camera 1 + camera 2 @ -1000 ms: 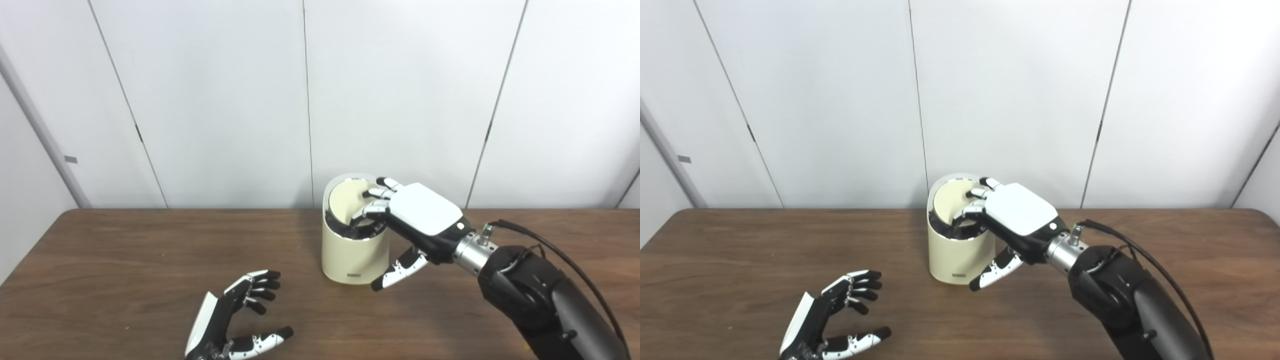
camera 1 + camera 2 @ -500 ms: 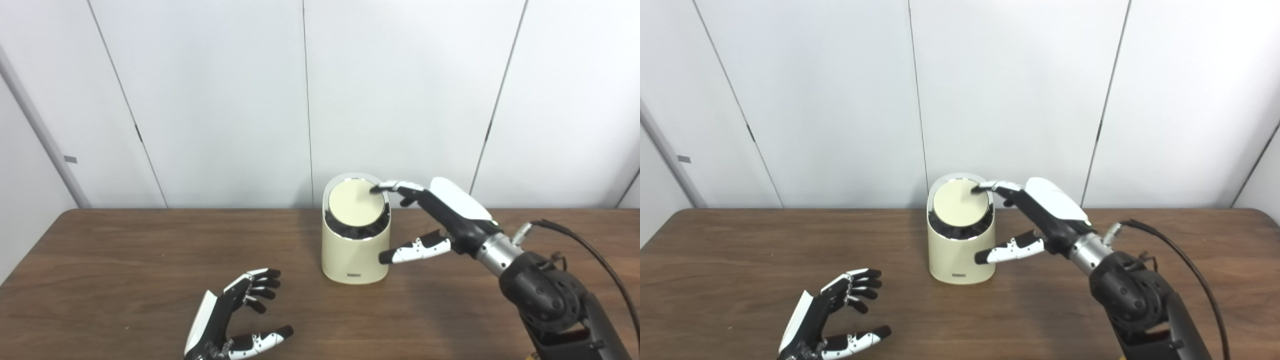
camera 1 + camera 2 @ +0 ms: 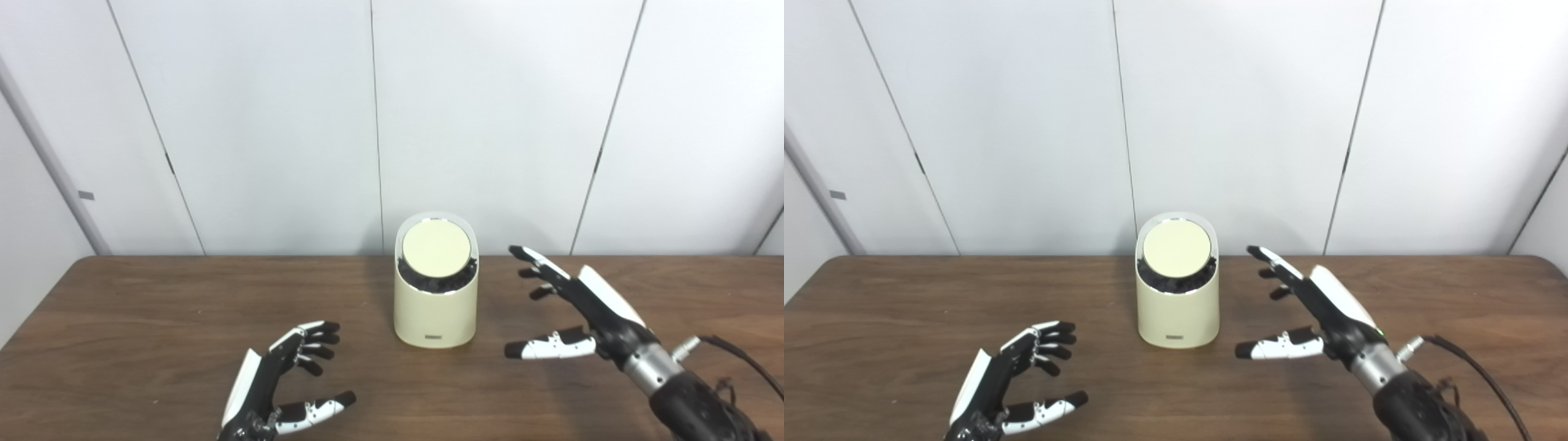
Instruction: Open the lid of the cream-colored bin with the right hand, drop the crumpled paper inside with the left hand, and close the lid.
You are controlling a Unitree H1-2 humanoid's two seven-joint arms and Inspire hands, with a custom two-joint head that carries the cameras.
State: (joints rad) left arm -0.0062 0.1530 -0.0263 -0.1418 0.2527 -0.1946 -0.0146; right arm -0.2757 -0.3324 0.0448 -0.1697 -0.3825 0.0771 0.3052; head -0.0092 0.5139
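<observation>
Since the earlier frames, the right hand (image 3: pixel 582 312) had left the lid (image 3: pixel 436 248) and come away to the bin's (image 3: pixel 435 306) right, now well apart from it and above the desk (image 3: pixel 153 318). Meanwhile the left hand (image 3: pixel 275 386) had barely shifted.

Going from largest to smallest: the brown desk filled the lower half of the view, below white wall panels. On it, toward 12 o'clock from the hands, stood the cream bin, upright, its round lid tilted toward the camera and shut flat within the silver rim. At 3 o'clock from the bin the right hand was released, fingers (image 3: pixel 539 266) spread and pointing toward 10 o'clock, thumb pointing left, holding nothing. At about 7 o'clock from the bin the left hand was open too, palm facing right, fingers loosely curled, empty. No crumpled paper showed anywhere.
</observation>
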